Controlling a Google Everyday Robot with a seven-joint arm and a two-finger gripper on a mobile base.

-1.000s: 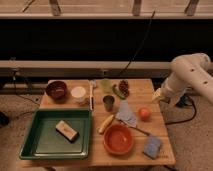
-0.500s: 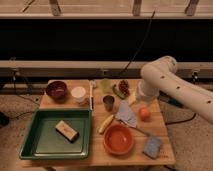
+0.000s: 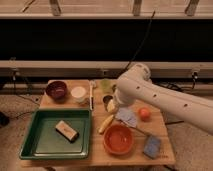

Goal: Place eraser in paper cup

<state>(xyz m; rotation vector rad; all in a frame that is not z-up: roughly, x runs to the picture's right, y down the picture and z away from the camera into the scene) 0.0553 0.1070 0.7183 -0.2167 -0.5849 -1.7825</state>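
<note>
The eraser [image 3: 66, 130] lies in the green tray [image 3: 31, 145] on the desk [image 3: 162, 127], apart from the paper cup [image 3: 78, 93], while the tool [image 3: 113, 105] hangs mid-desk above the banana [image 3: 106, 123], its opening impossible to tell.

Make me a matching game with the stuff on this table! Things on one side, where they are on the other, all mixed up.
Things:
1. eraser
2. paper cup
3. blue sponge
4. claw

Places:
A. right of the orange bowl
B. in the green tray
C. over the middle of the table
D. next to the dark red bowl

Pairs: 1-B, 2-D, 3-A, 4-C
</note>
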